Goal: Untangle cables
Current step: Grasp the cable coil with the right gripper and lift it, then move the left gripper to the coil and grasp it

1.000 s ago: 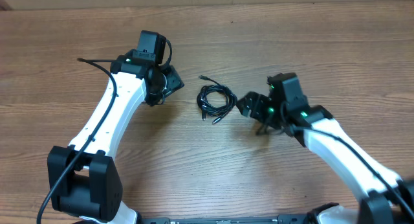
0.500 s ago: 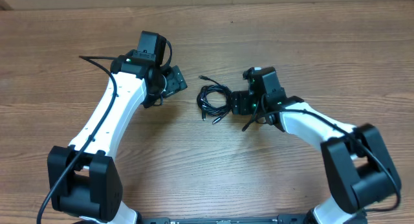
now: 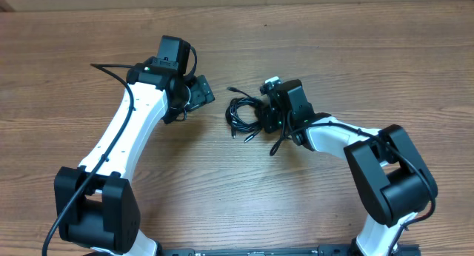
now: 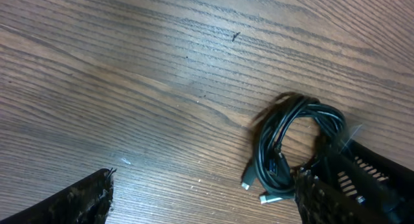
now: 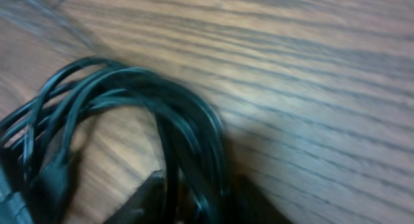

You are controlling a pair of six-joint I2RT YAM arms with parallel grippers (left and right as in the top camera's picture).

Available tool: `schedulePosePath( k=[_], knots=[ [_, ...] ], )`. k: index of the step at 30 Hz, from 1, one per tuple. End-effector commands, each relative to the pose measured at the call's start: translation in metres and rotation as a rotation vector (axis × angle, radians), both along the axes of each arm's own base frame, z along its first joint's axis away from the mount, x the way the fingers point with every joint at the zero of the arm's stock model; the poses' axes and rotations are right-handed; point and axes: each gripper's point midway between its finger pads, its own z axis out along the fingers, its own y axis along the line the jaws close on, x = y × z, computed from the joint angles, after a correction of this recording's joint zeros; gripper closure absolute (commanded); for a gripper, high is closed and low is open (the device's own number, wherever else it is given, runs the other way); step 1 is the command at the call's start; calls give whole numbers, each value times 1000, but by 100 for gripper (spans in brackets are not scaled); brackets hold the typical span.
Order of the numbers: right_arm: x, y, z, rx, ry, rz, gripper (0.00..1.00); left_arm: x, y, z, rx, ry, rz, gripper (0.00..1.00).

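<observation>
My right pincer point(image 3: 264, 117) has come in from the right side and now closes on the right edge of the cables point(image 3: 244, 114), with strands between its fingers point(image 5: 150, 193). The bundle lies coiled on the tabletop point(image 3: 222, 189), in the same place as before. My left pincer point(image 3: 198, 93) waits wide open, apart from it. I judge that pulling apart cannot begin yet.

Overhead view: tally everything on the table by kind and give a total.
Cable bundle: 1 (separate cords cannot be counted)
Robot arms: 2, left arm and right arm
Total: 3
</observation>
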Motion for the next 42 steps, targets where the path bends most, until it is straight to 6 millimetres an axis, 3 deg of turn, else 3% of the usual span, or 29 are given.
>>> schedulePosePath(
  k=[1, 3, 8, 12, 17, 19, 22, 23, 26, 27, 31, 36, 39, 42],
  knots=[
    [-8, 0, -19, -9, 58, 20, 96, 2, 2, 8, 12, -26, -21, 11],
    [-7, 6, -10, 19, 48, 35, 96, 2, 2, 8, 13, -26, -21, 11],
    [-8, 24, 53, 172, -3, 67, 96, -2, 3, 6, 32, -13, -71, 14],
    [-27, 35, 114, 271, -48, 151, 96, -11, 1, 4, 31, 16, -120, 12],
    [-62, 36, 171, 348, -66, 237, 96, -19, -31, 10, -90, -22, -429, 11],
    [-72, 34, 179, 357, -53, 249, 96, -25, -49, 17, -180, -52, -554, 11],
    [-81, 29, 173, 338, -7, 238, 96, -29, -62, 23, -243, -87, -656, 10],
    [-83, 28, 169, 332, 15, 235, 96, -29, -63, 24, -246, -90, -659, 16],
    [-86, 27, 165, 325, 38, 232, 96, -32, -69, 27, -283, -92, -669, 47],
    [-85, 28, 166, 330, 31, 234, 96, -33, -71, 28, -300, -92, -674, 49],
    [-83, 33, 175, 360, -3, 261, 96, -32, -69, 26, -275, -90, -670, 36],
    [-87, 27, 165, 326, 39, 232, 96, -10, -50, 25, -194, -115, -543, 27],
    [-88, 22, 158, 299, 58, 209, 96, 4, -47, 46, -227, -174, -524, 30],
    [-87, 21, 158, 294, 59, 205, 96, 13, -46, 81, -264, -232, -527, 35]
  ],
)
